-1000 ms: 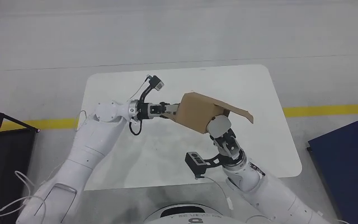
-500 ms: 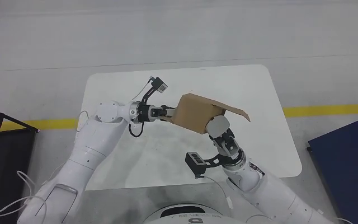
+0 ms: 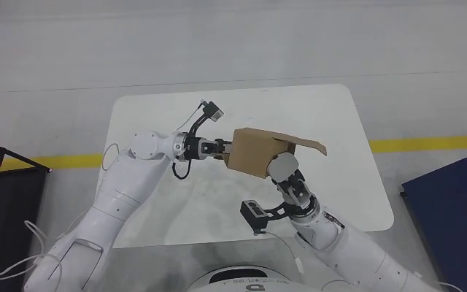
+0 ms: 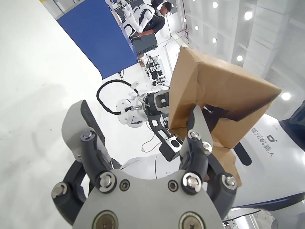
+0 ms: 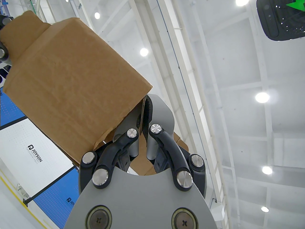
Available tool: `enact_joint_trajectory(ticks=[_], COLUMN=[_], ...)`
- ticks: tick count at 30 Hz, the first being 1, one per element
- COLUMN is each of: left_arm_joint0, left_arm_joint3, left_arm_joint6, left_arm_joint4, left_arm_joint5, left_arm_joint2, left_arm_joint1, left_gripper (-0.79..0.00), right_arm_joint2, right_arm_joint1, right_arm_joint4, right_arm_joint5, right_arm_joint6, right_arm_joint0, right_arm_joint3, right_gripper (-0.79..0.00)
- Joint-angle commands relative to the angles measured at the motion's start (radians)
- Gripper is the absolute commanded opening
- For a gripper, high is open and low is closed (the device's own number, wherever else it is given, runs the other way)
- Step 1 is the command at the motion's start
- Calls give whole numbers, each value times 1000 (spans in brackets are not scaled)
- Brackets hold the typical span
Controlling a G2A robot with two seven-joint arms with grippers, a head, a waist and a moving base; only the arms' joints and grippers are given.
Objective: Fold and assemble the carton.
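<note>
A brown carton (image 3: 255, 150) is held in the air over the middle of the white table (image 3: 328, 117), with one flap (image 3: 310, 144) sticking out to the right. My right gripper (image 3: 283, 164) comes up from below and is shut on the carton's wall edge (image 5: 143, 117); the carton body (image 5: 66, 84) rises beyond it. My left gripper (image 3: 222, 148) is at the carton's left end and stands open. In the left wrist view, one of its fingers (image 4: 197, 125) touches the edge of the carton (image 4: 214, 84) at its open end, and the other finger (image 4: 88, 120) stands clear.
A blue panel (image 3: 441, 212) lies off the table's right side and a dark frame (image 3: 14, 190) off its left. A yellow floor line (image 3: 416, 144) runs behind. The table's near and far parts are bare.
The carton has turned to lie more level and shifted slightly left. My left gripper has moved right, closer against its left end. The right gripper keeps its hold.
</note>
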Motion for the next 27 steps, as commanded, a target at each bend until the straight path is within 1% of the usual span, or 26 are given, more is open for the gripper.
enact_joint_trajectory(ticks=[1,7,14,20,23,27], left_arm_joint0=[-2,-6,-2,18,44,100], left_arm_joint3=[1,16,39,75,87,62], left_arm_joint6=[2,2,12,24,2,-41], left_arm_joint4=[1,2,-14,-38,-43,-58], left_arm_joint5=[0,-4,-13,-32,-38,-37], left_arm_joint2=[3,-2,-41,-127,-182,-229], left_arm_joint1=[-1,-2,5,24,39,56], left_gripper=[-135,-154,-172,-160,-163,-160], right_arm_joint2=[-3,-9,-7,3,17,30], right_arm_joint1=[0,1,5,8,11,13], right_arm_joint4=[0,0,0,0,0,0], right_arm_joint5=[0,0,0,0,0,0], right_arm_joint6=[1,7,12,25,42,55], right_arm_joint0=[3,12,13,13,9,6], right_arm_joint3=[2,7,5,-1,-4,-6], right_gripper=[-785,-785,-785,-785,-785,-785])
